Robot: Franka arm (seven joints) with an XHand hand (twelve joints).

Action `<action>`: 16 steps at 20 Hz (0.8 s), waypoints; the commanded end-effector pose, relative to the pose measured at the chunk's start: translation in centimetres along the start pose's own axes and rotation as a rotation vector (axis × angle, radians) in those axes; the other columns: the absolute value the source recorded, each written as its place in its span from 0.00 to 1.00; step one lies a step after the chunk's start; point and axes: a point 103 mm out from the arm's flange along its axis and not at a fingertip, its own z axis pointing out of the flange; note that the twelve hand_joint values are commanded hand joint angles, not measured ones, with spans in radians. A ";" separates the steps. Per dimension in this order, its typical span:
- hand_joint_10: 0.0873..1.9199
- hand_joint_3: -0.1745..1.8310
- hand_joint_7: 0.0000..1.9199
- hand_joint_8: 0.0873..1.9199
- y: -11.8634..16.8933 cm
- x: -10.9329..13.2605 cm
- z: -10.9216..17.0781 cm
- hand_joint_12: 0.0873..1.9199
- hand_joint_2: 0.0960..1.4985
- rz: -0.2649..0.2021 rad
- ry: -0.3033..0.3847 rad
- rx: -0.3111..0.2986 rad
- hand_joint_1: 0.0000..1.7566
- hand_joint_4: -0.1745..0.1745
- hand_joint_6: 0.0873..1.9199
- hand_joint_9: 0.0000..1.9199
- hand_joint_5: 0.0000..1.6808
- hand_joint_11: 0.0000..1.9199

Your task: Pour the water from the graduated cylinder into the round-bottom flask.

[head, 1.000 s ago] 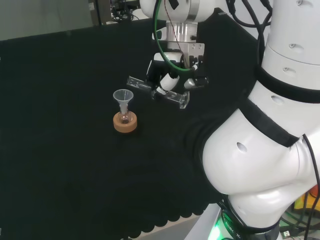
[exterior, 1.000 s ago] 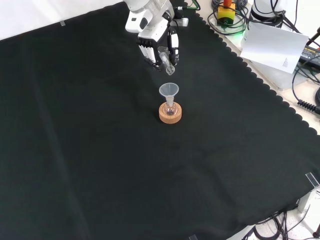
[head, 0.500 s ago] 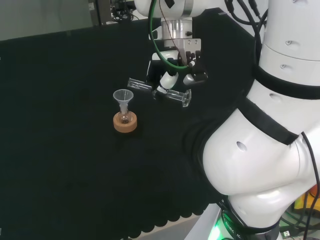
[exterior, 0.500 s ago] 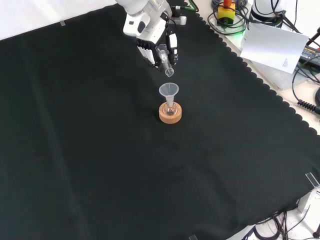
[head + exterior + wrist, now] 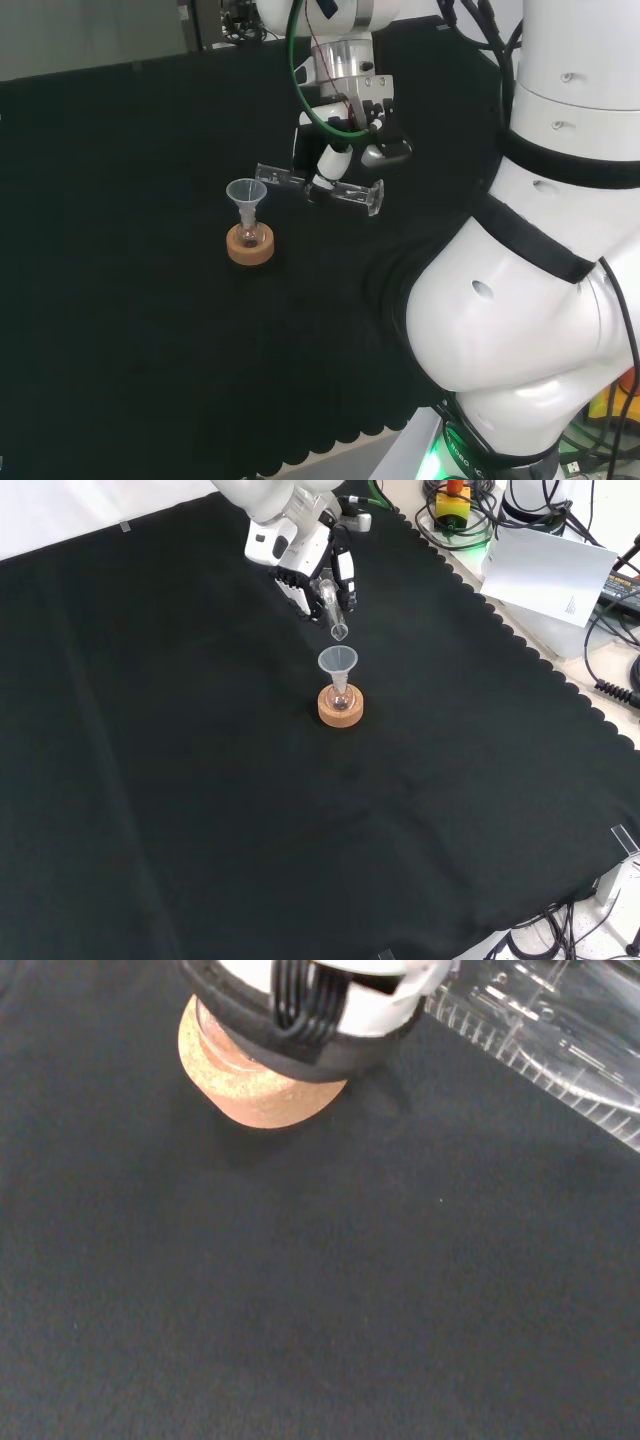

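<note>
A bench draped in black cloth [image 5: 200, 810] carries the work; the cloth's scalloped edge runs along the side from about one o'clock down to four o'clock in the front view. Directly on the cloth sits a cork ring [image 5: 340, 708], a little toward twelve o'clock from the middle of the cloth. In the head view the same cork ring [image 5: 250, 247] lies toward nine o'clock from the picture's centre.

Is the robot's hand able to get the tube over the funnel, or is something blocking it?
Probably yes. The hand holds the graduated cylinder tipped, its mouth just above the funnel in the flask. Nothing stands between them.
</note>
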 end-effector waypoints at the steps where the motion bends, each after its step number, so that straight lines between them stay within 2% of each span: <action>1: 0.00 0.00 0.90 0.09 -0.1 0.4 0.0 0.28 0.70 0.010 -0.018 0.045 0.69 0.00 0.26 0.98 0.75 0.71; 16: 0.00 0.00 0.90 0.09 -0.1 1.8 -1.0 0.28 0.70 0.056 -0.064 0.124 0.69 0.00 0.26 0.99 0.75 0.71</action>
